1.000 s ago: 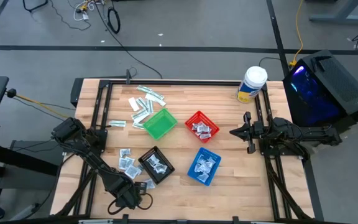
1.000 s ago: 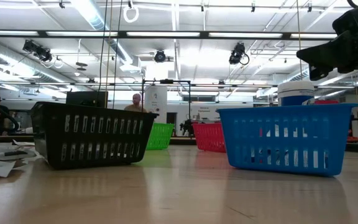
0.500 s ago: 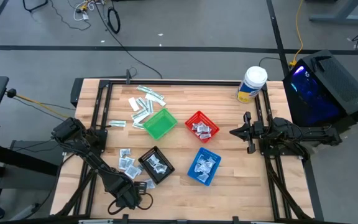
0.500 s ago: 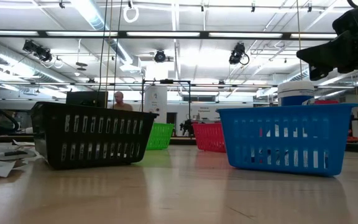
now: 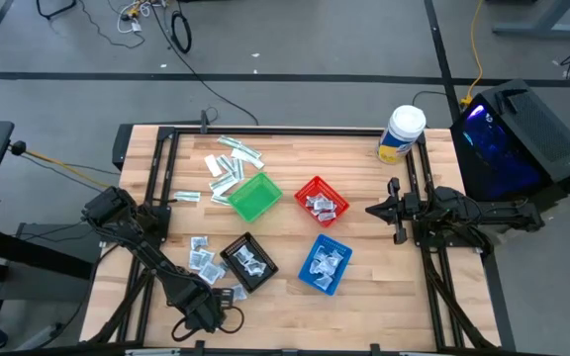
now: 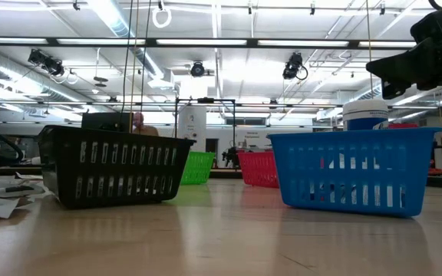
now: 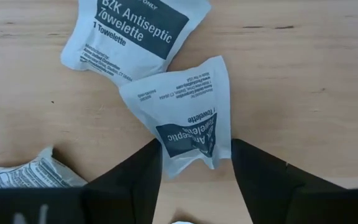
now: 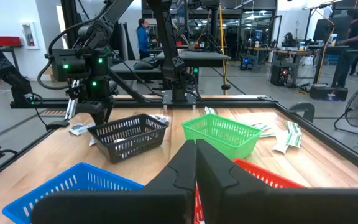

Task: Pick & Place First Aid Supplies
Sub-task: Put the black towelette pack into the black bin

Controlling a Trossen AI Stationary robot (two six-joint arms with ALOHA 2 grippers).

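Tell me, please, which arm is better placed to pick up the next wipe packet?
The left. Its gripper already straddles a wipe packet on the table, fingers either side. The right gripper waits shut, far off beside the red basket.

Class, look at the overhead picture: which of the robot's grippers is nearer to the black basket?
The left gripper. It sits just beside the black basket, over the loose packets at the table's near-left corner. The right gripper waits across the table, beyond the red basket.
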